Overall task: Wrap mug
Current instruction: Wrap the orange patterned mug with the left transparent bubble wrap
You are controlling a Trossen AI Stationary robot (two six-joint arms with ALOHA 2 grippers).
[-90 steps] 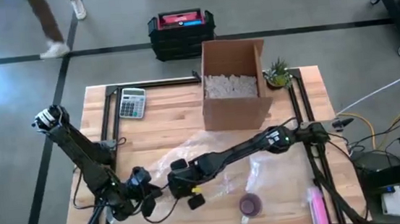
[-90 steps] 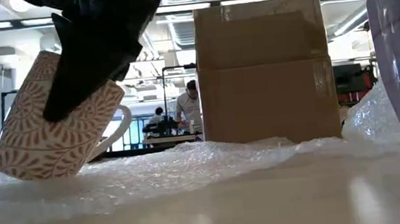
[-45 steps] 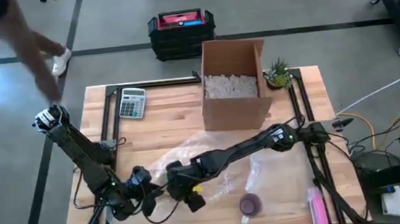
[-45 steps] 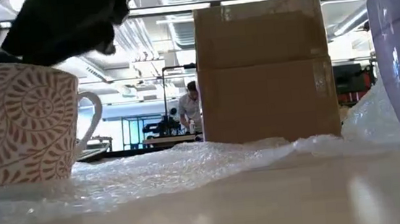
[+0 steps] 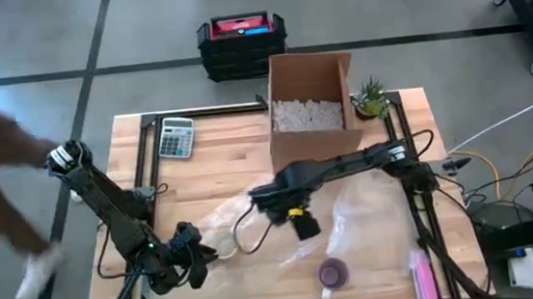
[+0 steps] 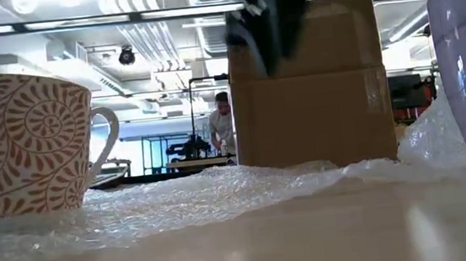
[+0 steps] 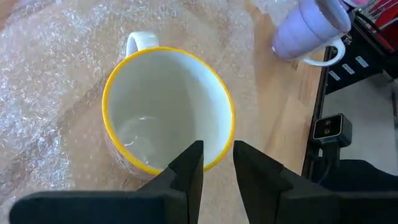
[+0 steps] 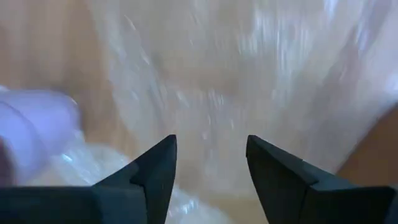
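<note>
You have the patterned mug [image 6: 29,141] standing upright on the bubble wrap [image 5: 264,229], in front of and to the left of the cardboard box [image 5: 312,112], your landmark here; its handle [image 6: 109,140] points toward the box side in the low view, and the left wrist view shows its yellow rim [image 7: 168,111] and white inside. Your left gripper [image 7: 216,165] hovers just above that rim with its fingers nearly together, a narrow gap between them, holding nothing. Your right gripper [image 5: 302,224] hangs in front of the box over the bubble wrap, jaws apart and empty. A lavender mug [image 5: 333,275] sits farther in front of the box, near the table's [image 5: 220,168] front edge. Left of the box lies a calculator [image 5: 176,137], and a small plant [image 5: 370,97] stands just to its right
</note>
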